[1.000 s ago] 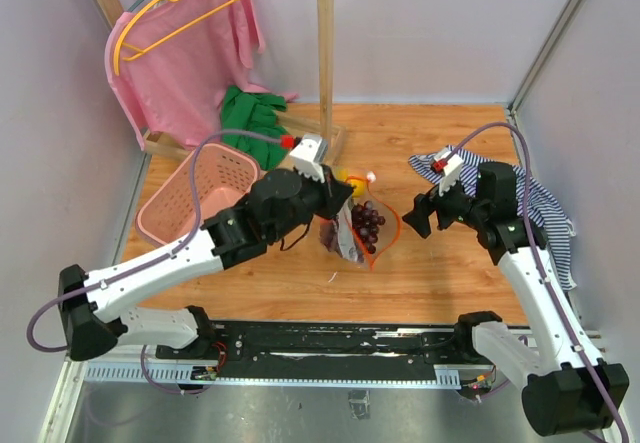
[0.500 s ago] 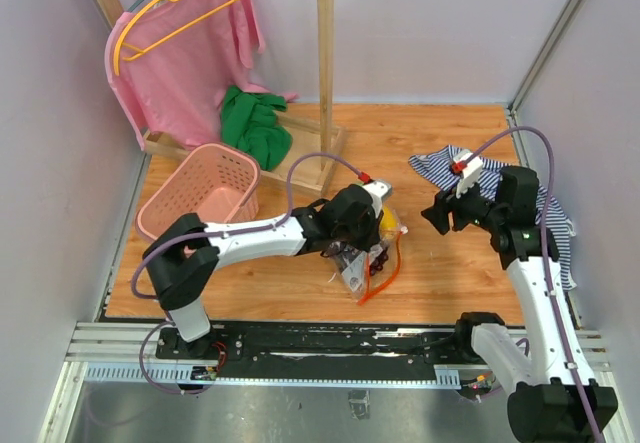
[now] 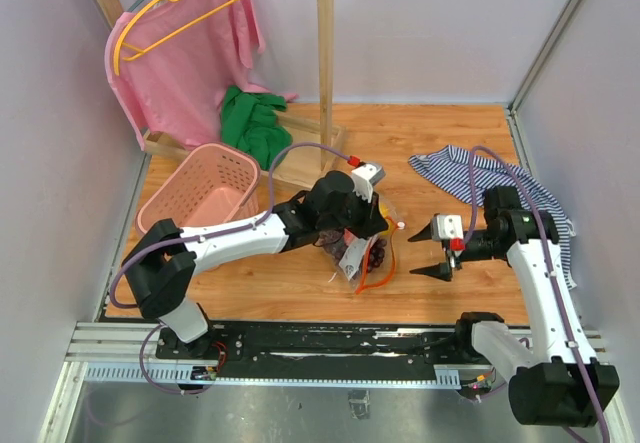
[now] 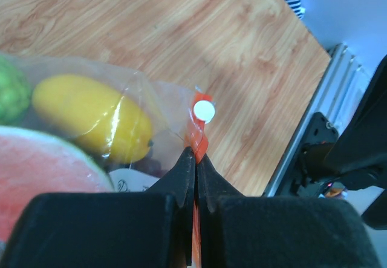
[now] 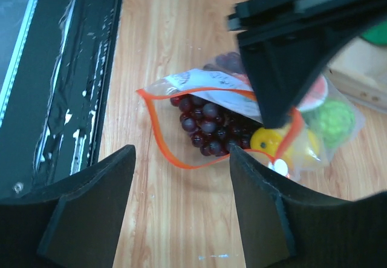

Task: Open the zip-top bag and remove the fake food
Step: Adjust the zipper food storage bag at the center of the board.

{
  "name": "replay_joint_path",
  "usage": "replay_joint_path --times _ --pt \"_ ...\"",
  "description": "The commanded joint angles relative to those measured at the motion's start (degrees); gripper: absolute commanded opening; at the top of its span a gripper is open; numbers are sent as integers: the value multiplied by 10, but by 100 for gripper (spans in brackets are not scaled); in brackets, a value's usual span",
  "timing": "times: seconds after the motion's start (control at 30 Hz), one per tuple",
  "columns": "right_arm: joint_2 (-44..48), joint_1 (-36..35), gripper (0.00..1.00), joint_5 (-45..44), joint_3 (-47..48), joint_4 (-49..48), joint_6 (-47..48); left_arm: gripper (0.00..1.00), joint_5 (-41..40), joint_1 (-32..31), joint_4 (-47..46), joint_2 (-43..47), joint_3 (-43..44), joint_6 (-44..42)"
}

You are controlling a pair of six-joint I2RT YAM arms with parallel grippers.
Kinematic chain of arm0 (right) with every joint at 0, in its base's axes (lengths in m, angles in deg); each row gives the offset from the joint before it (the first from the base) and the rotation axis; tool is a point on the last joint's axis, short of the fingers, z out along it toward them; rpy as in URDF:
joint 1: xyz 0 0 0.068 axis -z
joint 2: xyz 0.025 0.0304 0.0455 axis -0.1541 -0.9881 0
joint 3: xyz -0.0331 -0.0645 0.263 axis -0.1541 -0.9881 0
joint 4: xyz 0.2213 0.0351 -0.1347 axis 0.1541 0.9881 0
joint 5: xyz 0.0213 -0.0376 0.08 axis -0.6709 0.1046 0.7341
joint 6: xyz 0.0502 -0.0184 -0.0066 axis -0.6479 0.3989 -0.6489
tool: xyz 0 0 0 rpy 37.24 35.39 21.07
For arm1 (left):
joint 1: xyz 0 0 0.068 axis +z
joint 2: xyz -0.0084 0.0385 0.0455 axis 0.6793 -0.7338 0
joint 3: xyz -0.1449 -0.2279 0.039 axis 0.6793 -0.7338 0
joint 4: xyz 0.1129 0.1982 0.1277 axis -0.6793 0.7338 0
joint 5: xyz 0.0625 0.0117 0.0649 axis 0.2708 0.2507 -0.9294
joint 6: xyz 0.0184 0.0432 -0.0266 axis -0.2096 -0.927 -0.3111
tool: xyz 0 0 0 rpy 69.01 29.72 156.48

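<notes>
Clamped left claw (image 4: 195, 159) shut on the red strip (image 4: 197, 136) of the bag (image 5: 195, 81); held right claw (image 5: 181, 154) open, facing its mouth nearby.

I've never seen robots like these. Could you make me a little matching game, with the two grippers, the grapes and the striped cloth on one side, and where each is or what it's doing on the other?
Things
1. left gripper
2. right gripper
3. grape bunch
4. striped cloth

States or places
A. lying on the wooden table, outside the bag
B. shut on the red-orange edge of the zip-top bag
C. open, holding nothing
D. inside the bag, at its open mouth

Pairs: 1-B, 2-C, 3-D, 4-A
</notes>
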Motion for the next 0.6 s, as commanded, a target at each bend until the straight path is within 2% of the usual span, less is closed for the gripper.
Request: replay_joint_path --times 0.0,0.13,0.2,0.3,0.57 --pt "-22 -5 65 25 -29 171 378 0 53 11 -60 14 1 15" --pt "-51 -12 57 39 -65 96 417 0 78 23 -73 -1 13 23" --pt "-59 -25 52 46 -74 47 405 0 89 26 -77 -8 17 28" --pt "-65 -45 47 29 -101 -76 344 0 95 30 -81 -12 20 33" --pt "-26 -102 45 -31 -197 -395 155 0 104 37 -93 -17 20 51"
